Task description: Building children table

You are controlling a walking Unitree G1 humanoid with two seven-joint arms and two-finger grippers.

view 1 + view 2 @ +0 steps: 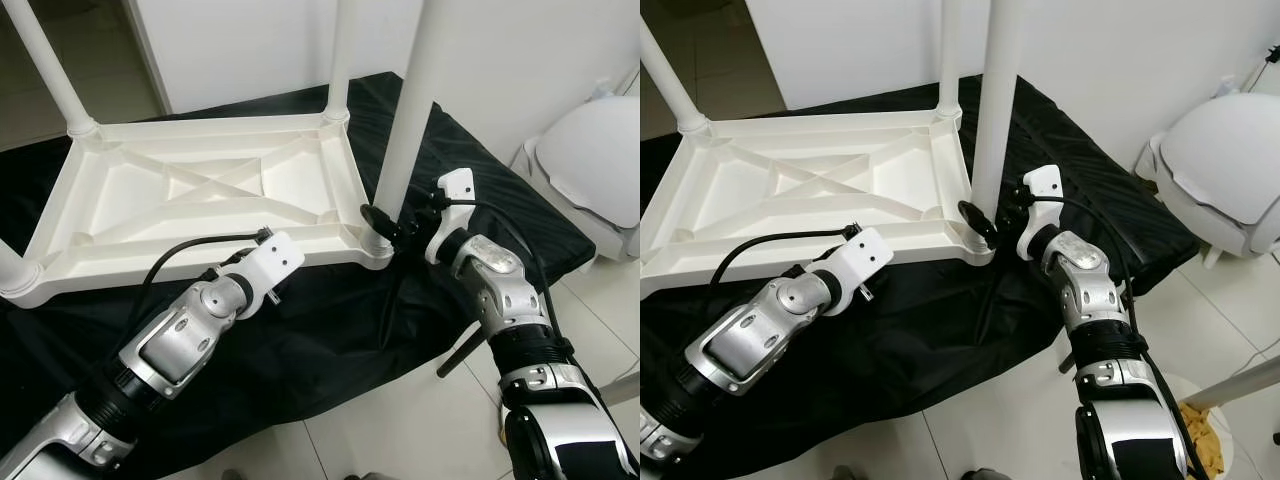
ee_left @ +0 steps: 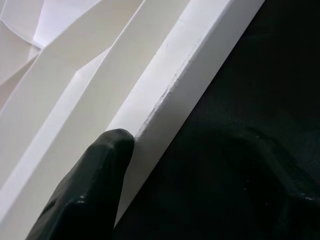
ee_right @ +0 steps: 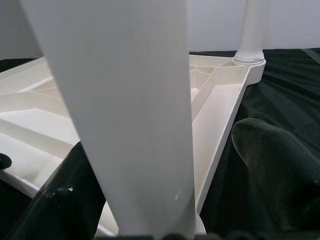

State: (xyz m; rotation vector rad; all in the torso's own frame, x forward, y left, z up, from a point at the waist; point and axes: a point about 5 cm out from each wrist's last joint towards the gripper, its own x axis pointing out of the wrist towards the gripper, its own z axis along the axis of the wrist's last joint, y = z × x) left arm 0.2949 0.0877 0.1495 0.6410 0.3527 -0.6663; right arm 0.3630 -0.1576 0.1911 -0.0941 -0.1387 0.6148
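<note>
Right gripper (image 1: pixel 385 222) stands open around table leg (image 1: pixel 405 130) near socket; left gripper (image 2: pixel 95 190), fingers open, moves along tabletop (image 1: pixel 200 190) edge; sideways push could unseat leg.

Two silver arms here, glossy metal shells with darker slots cut into the forearms and black ribbed collars at the joints. Each wrist carries a white block-shaped housing, a black cable looping out of it. The left gripper (image 1: pixel 268 268) and right gripper (image 1: pixel 385 222) both end in matte black fingers (image 2: pixel 85 195), rounded at the tips.
</note>
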